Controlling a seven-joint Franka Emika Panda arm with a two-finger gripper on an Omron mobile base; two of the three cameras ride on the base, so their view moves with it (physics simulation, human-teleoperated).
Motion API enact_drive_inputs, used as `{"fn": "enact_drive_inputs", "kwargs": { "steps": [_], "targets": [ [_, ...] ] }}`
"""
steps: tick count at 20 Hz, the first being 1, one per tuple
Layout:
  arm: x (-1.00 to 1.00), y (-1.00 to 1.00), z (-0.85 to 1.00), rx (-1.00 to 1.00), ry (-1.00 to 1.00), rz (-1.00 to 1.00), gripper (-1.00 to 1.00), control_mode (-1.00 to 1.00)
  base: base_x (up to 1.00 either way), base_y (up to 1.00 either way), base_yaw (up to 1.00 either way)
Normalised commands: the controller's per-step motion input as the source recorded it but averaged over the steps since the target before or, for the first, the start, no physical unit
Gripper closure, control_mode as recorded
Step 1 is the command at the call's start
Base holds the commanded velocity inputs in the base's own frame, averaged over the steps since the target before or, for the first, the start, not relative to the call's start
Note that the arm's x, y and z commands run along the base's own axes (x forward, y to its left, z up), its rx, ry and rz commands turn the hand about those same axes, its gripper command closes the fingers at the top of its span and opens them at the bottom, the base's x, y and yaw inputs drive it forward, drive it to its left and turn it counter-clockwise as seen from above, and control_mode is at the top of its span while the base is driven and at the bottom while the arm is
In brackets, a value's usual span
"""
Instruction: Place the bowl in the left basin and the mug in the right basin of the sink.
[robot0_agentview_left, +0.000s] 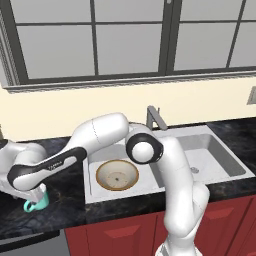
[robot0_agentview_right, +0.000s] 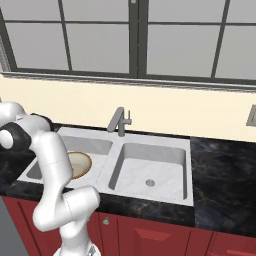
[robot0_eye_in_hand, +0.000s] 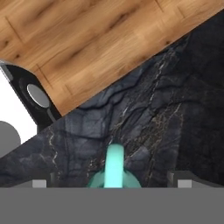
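Observation:
The teal-green mug (robot0_agentview_left: 40, 202) stands on the dark counter left of the sink (robot0_agentview_left: 150, 186), near the counter's front edge. My gripper (robot0_agentview_left: 35, 196) hangs right over it, open. In the hand view the mug (robot0_eye_in_hand: 114, 168) shows from above with its loop handle pointing up the picture, between my two fingertips (robot0_eye_in_hand: 39, 183), which stand apart from its sides. The cream bowl (robot0_agentview_left: 117, 175) with the tan rim lies in the left basin (robot0_agentview_left: 95, 189); the arm partly covers the bowl (robot0_agentview_right: 82, 162) in the right base view. The right basin (robot0_agentview_left: 210, 157) holds only its grey drain (robot0_agentview_right: 150, 183).
The grey faucet (robot0_agentview_left: 155, 117) rises behind the divider between the basins. The counter's front edge runs close by the mug, with wooden floor (robot0_eye_in_hand: 87, 39) below it. A white and black appliance corner (robot0_eye_in_hand: 26, 96) sits to the left. A wall and window stand behind the sink.

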Motion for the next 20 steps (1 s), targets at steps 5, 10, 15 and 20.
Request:
{"fn": "enact_drive_inputs", "kwargs": {
  "steps": [5, 10, 15, 20],
  "targets": [
    [-0.01, 0.00, -0.16, 0.00, 0.00, -0.03, -1.00, -1.00, 0.00, 0.00, 0.00],
    [0.00, -0.05, -0.17, 0.00, 0.00, -0.01, -1.00, -1.00, 0.00, 0.00, 0.00],
    [0.05, -0.06, -0.10, 0.00, 0.00, 0.00, -1.00, -1.00, 0.00, 0.00, 0.00],
    [0.00, -0.05, -0.12, 0.00, 0.00, 0.00, -1.00, -1.00, 0.00, 0.00, 0.00]
  ]
}}
